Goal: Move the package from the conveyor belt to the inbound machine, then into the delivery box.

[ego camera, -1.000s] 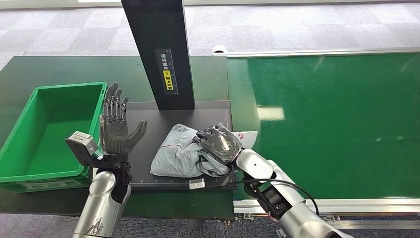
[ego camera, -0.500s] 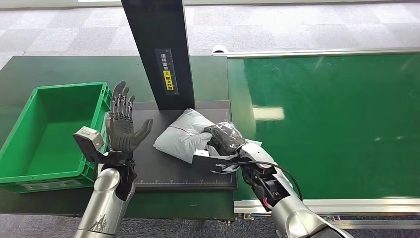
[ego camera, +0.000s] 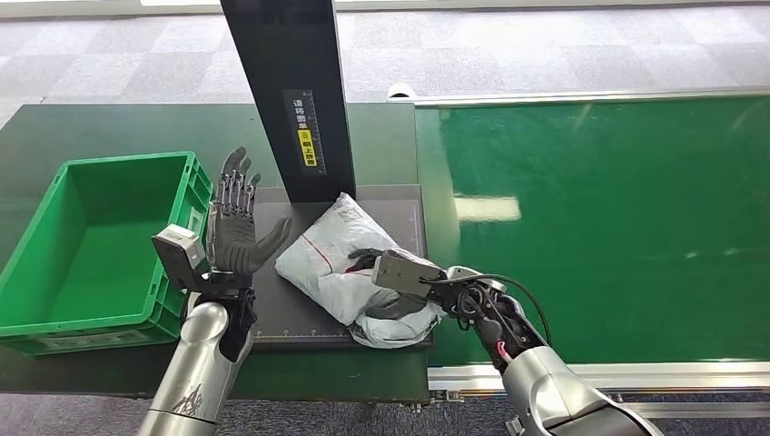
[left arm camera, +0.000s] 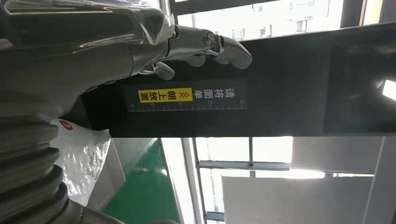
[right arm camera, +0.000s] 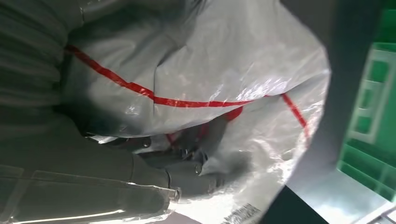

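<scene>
Package (ego camera: 338,259) in right robot hand (ego camera: 386,283) grasp on scanner platform (ego camera: 300,313); left robot hand (ego camera: 238,227) spread beside green bin (ego camera: 54,313).

We see the package (ego camera: 340,259) on the scanner plate (ego camera: 291,309), before the post (ego camera: 289,91). Left of the plate stands the box (ego camera: 86,241); right of it runs the belt (ego camera: 608,227). Our left hand (ego camera: 234,232) rises between box and package.

Right hand (ego camera: 386,283) mostly hidden by the bag (ego camera: 340,250) and its wrist camera, post (ego camera: 289,91) top cut off by the picture edge, post label (ego camera: 308,129) words too small to read, belt (ego camera: 599,218) cut off at the right edge
</scene>
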`<state>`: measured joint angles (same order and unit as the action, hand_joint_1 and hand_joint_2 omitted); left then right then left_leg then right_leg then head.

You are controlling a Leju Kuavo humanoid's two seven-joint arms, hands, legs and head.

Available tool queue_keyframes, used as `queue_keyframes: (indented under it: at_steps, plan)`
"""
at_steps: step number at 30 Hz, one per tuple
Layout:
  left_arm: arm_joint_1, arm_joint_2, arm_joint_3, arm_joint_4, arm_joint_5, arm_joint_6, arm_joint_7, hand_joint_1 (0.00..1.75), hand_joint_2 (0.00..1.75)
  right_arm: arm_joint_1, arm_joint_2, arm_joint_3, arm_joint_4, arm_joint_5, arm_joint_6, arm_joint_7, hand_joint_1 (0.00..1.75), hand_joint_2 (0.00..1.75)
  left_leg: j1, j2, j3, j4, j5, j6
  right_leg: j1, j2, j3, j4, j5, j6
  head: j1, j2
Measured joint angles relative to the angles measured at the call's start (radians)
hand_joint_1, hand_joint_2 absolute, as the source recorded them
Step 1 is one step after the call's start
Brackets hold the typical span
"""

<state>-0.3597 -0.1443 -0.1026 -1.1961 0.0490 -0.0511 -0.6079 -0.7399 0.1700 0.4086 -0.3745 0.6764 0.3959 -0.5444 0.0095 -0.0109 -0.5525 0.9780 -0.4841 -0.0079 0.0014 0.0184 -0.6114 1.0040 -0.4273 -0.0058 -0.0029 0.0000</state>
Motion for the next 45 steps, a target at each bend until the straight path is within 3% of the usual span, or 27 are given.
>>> queue_keyframes:
  at_steps: [6, 13, 20, 24, 30, 36, 42, 45]
  plan:
    - [0.033, 0.002, 0.002, -0.027, -0.034, 0.004, 0.011, 0.0, 1.75, 0.016, -0.008, -0.039, -0.046, -0.097, -0.006, -0.098, 0.0, 1.75, 0.0, 0.0, -0.001, 0.0, 0.0, 0.0, 0.0, 0.0, -0.001, 0.0, 0.0, 0.0, 0.0, 0.0]
    - [0.064, 0.005, 0.017, -0.049, -0.063, 0.004, 0.034, 0.0, 1.75, 0.042, -0.026, -0.055, -0.133, -0.159, -0.063, -0.097, 0.0, 1.75, 0.0, 0.0, -0.001, 0.0, 0.0, 0.0, 0.0, 0.0, -0.001, 0.0, 0.0, 0.0, 0.0, 0.0]
    - [0.073, 0.012, 0.018, -0.045, -0.115, 0.014, 0.109, 0.0, 1.75, 0.067, -0.047, -0.074, -0.199, -0.212, -0.082, -0.088, 0.0, 1.75, 0.0, 0.0, -0.001, 0.0, 0.0, 0.0, 0.0, 0.0, -0.001, 0.0, 0.0, 0.0, 0.0, 0.0]
    - [0.075, 0.013, 0.022, -0.034, -0.11, 0.016, 0.14, 0.0, 1.75, 0.08, -0.052, -0.092, -0.226, -0.277, -0.108, -0.066, 0.0, 1.75, 0.0, 0.0, -0.002, 0.0, 0.0, 0.0, 0.0, -0.001, -0.001, 0.0, 0.0, 0.0, 0.0, 0.0]
    - [0.091, 0.015, 0.021, -0.028, -0.141, -0.007, 0.149, 0.0, 1.75, 0.144, -0.055, -0.213, -0.357, -0.565, -0.133, 0.036, 0.0, 1.75, 0.0, -0.001, -0.002, 0.0, 0.0, 0.0, 0.0, -0.001, -0.002, 0.0, 0.0, 0.0, 0.0, 0.0]
    - [0.09, 0.021, -0.016, -0.023, -0.194, -0.037, 0.137, 0.0, 1.75, 0.189, -0.059, -0.275, -0.442, -0.631, -0.137, 0.065, 0.0, 1.75, 0.0, 0.0, -0.002, 0.0, 0.0, 0.0, -0.001, -0.001, -0.002, 0.0, 0.0, 0.0, 0.0, 0.0]
    - [0.073, 0.047, -0.108, 0.025, -0.517, -0.049, 0.22, 0.0, 1.75, 0.213, -0.059, -0.311, -0.499, -0.717, -0.251, 0.066, 0.0, 1.75, 0.0, -0.002, -0.002, 0.0, 0.0, 0.0, 0.0, -0.002, -0.002, 0.0, 0.0, 0.0, 0.0, 0.0]
    - [0.07, 0.049, -0.122, 0.04, -0.56, -0.048, 0.235, 0.0, 1.75, 0.216, -0.059, -0.313, -0.508, -0.727, -0.263, 0.074, 0.0, 1.75, 0.0, -0.001, -0.002, 0.0, 0.0, 0.0, 0.0, -0.002, -0.002, 0.0, 0.0, 0.0, 0.0, 0.0]
